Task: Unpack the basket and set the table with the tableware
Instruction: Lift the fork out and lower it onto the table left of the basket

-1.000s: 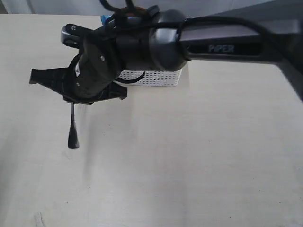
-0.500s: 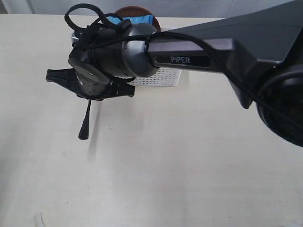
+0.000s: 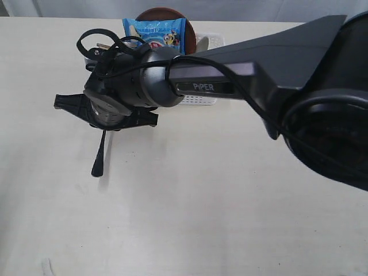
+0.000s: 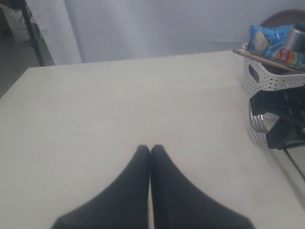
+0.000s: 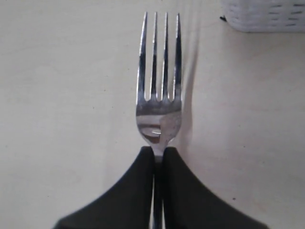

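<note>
Two black grippers are over the pale table (image 3: 230,201). The left gripper (image 4: 150,151) shows only in its own wrist camera, its fingers pressed together with nothing between them, above bare tabletop.

In the exterior view the right gripper (image 5: 158,160) sits left of the middle. It is clamped on the neck of a steel fork (image 5: 159,107), just below the tines. The tines point away from the gripper over the table, and the handle shows as a dark stick at the left of the exterior view. I cannot tell whether the fork touches the surface.

Just right of the gripper and behind it, the white lattice basket (image 3: 201,100) stands near the table's far edge, partly hidden by the dark arm (image 3: 276,63). A blue chip bag (image 3: 155,31) stands up in it in front of a brown plate (image 3: 164,11). Wooden chopsticks (image 4: 264,59) lie across the basket's rim.
</note>
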You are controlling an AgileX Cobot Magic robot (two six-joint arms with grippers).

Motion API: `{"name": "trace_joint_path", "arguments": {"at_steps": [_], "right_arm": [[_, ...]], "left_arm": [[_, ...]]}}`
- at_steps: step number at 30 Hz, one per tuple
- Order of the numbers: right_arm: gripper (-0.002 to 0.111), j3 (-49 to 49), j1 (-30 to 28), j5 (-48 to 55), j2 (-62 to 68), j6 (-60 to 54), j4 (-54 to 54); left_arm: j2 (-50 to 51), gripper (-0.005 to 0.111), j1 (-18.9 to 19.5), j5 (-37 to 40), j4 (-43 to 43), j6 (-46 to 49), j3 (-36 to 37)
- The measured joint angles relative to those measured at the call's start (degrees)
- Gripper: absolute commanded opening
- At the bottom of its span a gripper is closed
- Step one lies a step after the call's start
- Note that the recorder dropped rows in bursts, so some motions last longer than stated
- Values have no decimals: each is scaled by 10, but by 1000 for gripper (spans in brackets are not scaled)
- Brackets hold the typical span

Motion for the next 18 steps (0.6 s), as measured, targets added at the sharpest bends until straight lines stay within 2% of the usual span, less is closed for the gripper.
{"name": "trace_joint_path", "arguments": {"at_steps": [14, 18], "right_arm": [[0, 0, 0, -4, 17, 2, -15], [12, 0, 0, -15, 21, 2, -9]], "left_arm": [[0, 0, 0, 0, 0, 0, 0], [0, 0, 0, 0, 0, 0, 0]]}}
